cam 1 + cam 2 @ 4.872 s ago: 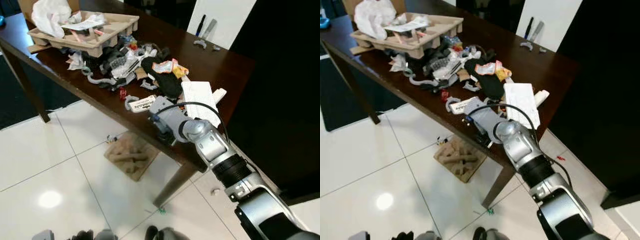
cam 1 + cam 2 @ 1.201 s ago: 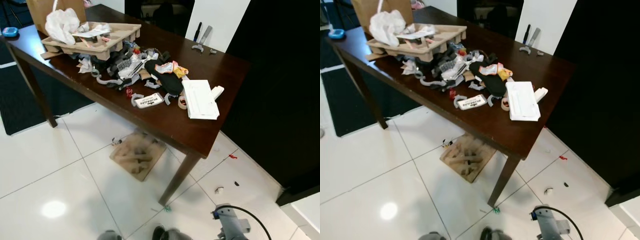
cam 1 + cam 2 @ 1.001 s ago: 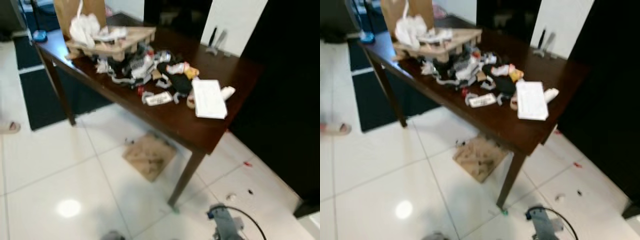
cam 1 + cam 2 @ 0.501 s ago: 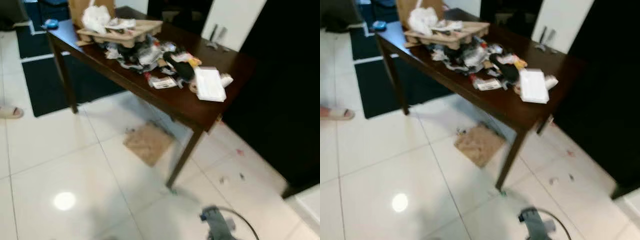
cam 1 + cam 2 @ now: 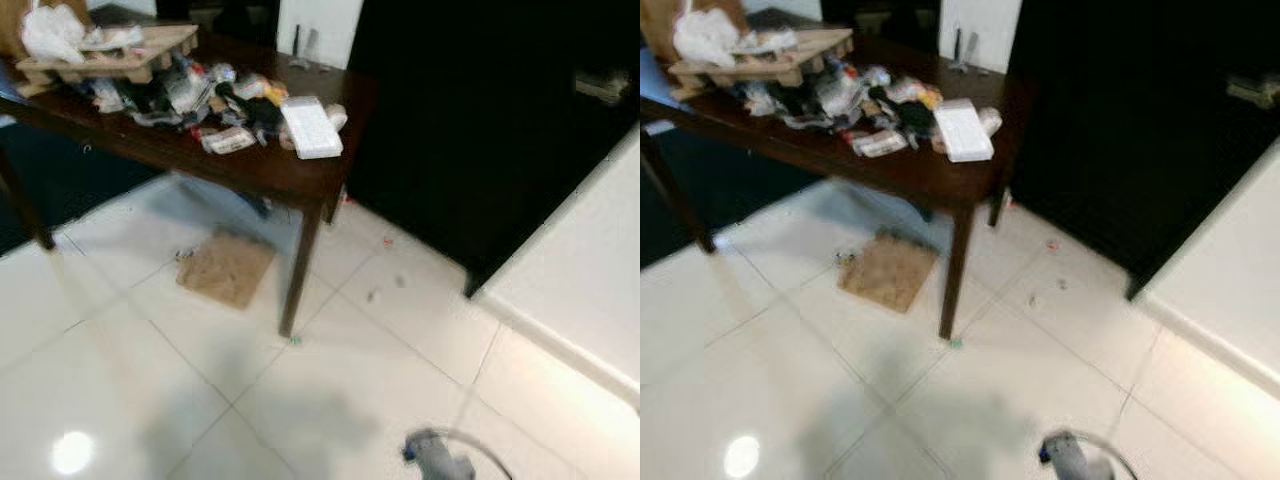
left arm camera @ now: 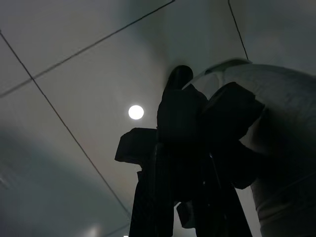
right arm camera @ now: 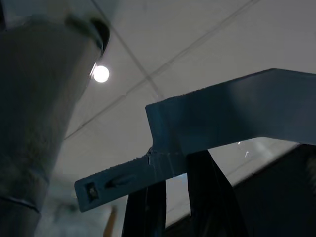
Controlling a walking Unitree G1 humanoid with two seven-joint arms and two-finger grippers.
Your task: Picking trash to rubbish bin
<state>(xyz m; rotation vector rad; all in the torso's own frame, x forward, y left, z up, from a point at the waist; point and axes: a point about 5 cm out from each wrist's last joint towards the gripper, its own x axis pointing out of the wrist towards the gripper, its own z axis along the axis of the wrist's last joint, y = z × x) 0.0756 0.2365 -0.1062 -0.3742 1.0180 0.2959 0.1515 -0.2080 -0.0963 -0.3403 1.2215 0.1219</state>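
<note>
A heap of mixed trash (image 5: 190, 95) lies on the dark wooden table (image 5: 270, 170), beside a cardboard tray (image 5: 110, 55) and a flat white box (image 5: 311, 127). In the right wrist view, my right gripper (image 7: 173, 170) is shut on a flat pale grey strip of trash (image 7: 222, 113) with a narrow tab, seen against the tiled floor. That arm's wrist (image 5: 435, 460) hangs low over the floor, well away from the table. My left gripper (image 6: 190, 103) hangs as a dark shape above the tiles, next to my pale leg.
A brown cardboard piece (image 5: 225, 268) lies on the white tiles under the table, with small scraps (image 5: 385, 285) near the table leg. A tall black door (image 5: 470, 130) stands behind, and a white wall (image 5: 580, 270) runs along the right. Open floor lies ahead.
The camera has swung right and backed off: the table now sits upper left, and more of the black door and white wall has come into view. My right arm left the table edge and hangs low.
</note>
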